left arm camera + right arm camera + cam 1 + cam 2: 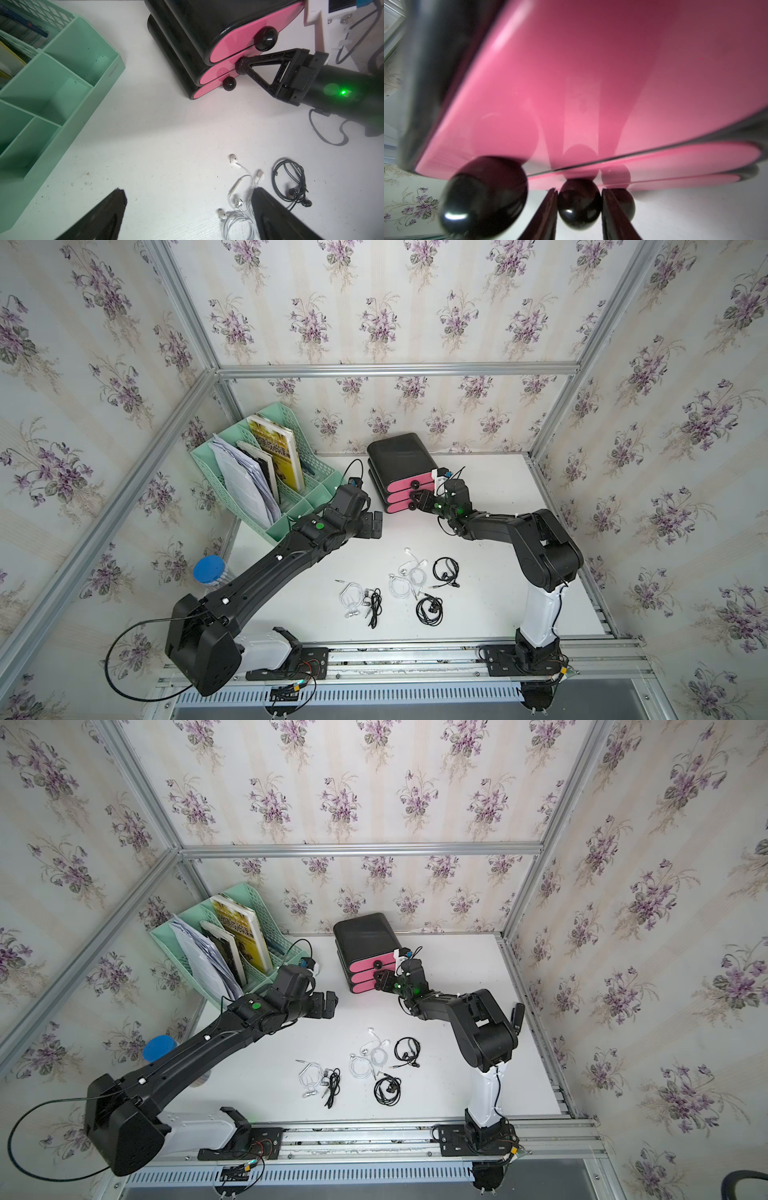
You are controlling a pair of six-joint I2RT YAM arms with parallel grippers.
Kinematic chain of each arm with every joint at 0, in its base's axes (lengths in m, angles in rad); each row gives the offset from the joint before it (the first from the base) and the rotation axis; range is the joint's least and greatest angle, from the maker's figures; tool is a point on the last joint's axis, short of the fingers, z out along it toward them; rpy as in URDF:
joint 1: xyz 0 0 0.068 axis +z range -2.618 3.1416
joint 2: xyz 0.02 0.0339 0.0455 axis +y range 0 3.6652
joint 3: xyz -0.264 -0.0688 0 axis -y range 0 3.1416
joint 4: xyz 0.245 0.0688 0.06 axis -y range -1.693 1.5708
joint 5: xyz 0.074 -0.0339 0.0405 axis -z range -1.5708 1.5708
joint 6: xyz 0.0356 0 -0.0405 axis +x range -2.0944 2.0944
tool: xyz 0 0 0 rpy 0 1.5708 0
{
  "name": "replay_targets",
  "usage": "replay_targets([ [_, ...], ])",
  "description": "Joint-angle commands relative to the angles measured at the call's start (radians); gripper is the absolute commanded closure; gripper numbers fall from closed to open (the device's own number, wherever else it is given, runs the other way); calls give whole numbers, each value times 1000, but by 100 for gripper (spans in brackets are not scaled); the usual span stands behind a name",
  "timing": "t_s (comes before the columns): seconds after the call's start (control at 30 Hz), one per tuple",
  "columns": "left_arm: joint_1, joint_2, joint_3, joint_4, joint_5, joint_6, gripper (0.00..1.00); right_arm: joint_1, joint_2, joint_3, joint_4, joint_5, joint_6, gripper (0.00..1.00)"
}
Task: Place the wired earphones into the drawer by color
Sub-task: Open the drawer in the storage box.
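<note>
The middle knob (578, 207) is pinched by the right gripper (240, 65), presumably so that its drawer (219, 72) can be pulled open, while the left gripper (189, 192) is held spread above the desk (478, 593), where white and black earphones (432, 608) are seen lying unsorted.

L fingers (108, 218) wide apart; R arm (490, 526) fwd, R fingers (546, 218) narrow gap.
</note>
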Motion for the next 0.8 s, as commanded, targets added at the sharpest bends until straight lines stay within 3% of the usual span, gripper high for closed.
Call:
replay_targets([
  [0.0, 1, -7, -4, 0, -9, -8, 1, 0, 10, 14, 21, 10, 4, 62],
  [0.77, 2, -13, -14, 3, -11, -14, 1, 10, -92, -76, 14, 29, 0, 66],
])
